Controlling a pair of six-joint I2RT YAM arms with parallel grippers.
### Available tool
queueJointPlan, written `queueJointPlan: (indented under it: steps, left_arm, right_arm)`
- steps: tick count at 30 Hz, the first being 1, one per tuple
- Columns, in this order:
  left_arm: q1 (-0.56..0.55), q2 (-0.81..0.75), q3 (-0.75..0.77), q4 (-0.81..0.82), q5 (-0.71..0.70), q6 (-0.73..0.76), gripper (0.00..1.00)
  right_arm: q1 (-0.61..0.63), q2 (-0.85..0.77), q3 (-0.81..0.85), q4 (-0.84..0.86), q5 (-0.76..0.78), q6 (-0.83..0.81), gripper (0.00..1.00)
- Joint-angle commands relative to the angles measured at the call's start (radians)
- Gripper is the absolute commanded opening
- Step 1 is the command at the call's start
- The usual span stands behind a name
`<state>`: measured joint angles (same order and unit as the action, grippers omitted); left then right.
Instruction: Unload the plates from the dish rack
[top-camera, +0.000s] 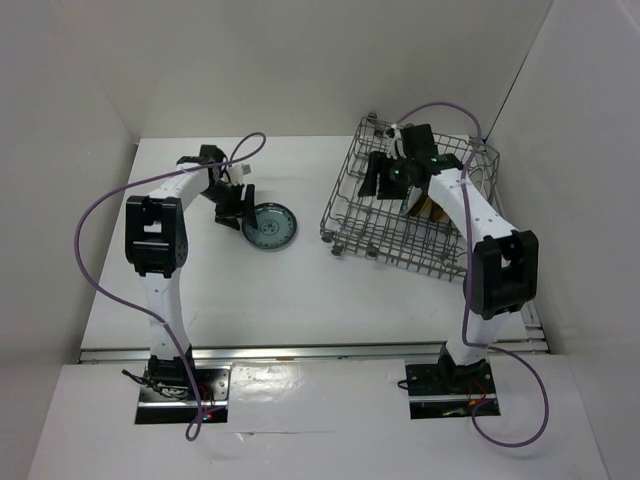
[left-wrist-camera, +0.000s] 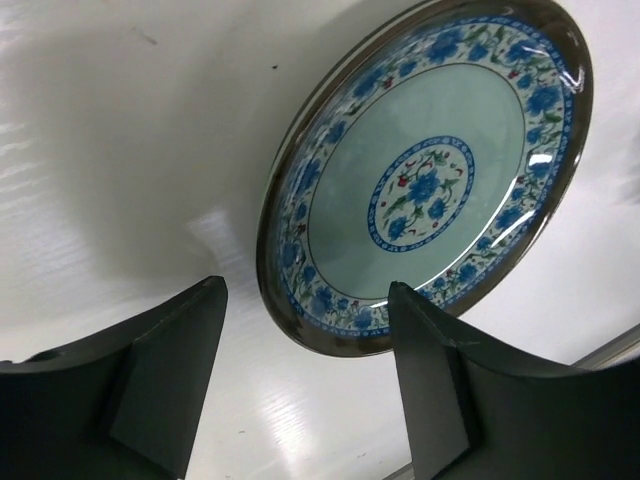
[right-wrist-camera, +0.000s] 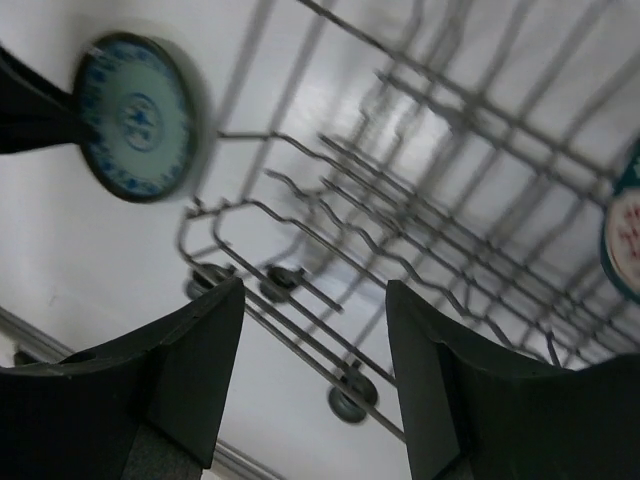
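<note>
Your left jaws are wide at the edge of the teal plate (left-wrist-camera: 425, 180) lying flat on the table (left-wrist-camera: 120, 150), so lift straight up; right jaws are wide and empty over the dish rack (top-camera: 390, 225), so straddle the white plate (right-wrist-camera: 625, 230) squarely before closing.

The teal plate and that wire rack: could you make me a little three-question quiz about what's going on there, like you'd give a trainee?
1. True or false: the teal patterned plate stands upright in the dish rack.
2. Fill in: the fingers of the left hand are ____, with nothing gripped between them.
3. Which hand hangs over the dish rack? A the left hand, B the right hand, C neither.

Key: 1 false, it lies flat on the table, outside the rack; 2 open; 3 B.
</note>
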<state>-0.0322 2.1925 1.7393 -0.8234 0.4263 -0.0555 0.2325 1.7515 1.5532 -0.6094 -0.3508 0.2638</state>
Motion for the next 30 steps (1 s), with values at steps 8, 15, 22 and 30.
queueJointPlan:
  steps: [8, 15, 22, 30]
  left_arm:
    - [-0.002, -0.119, 0.042, -0.037, -0.041, 0.005, 0.9]
    - [-0.011, -0.139, 0.06, -0.065, -0.023, 0.023, 0.9]
    - [-0.011, -0.168, 0.051, -0.065, -0.014, 0.023, 0.9]
    - [-0.011, -0.186, 0.031, -0.065, -0.014, 0.023, 0.9]
  right_arm:
    - [-0.025, -0.158, -0.311, -0.058, 0.213, 0.048, 0.6]
    - [-0.065, -0.158, -0.381, -0.067, 0.245, 0.057, 0.33]
    - [-0.136, -0.187, -0.444, -0.118, 0.308, 0.068, 0.23]
    - [-0.229, -0.23, -0.489, -0.139, 0.369, 0.072, 0.19]
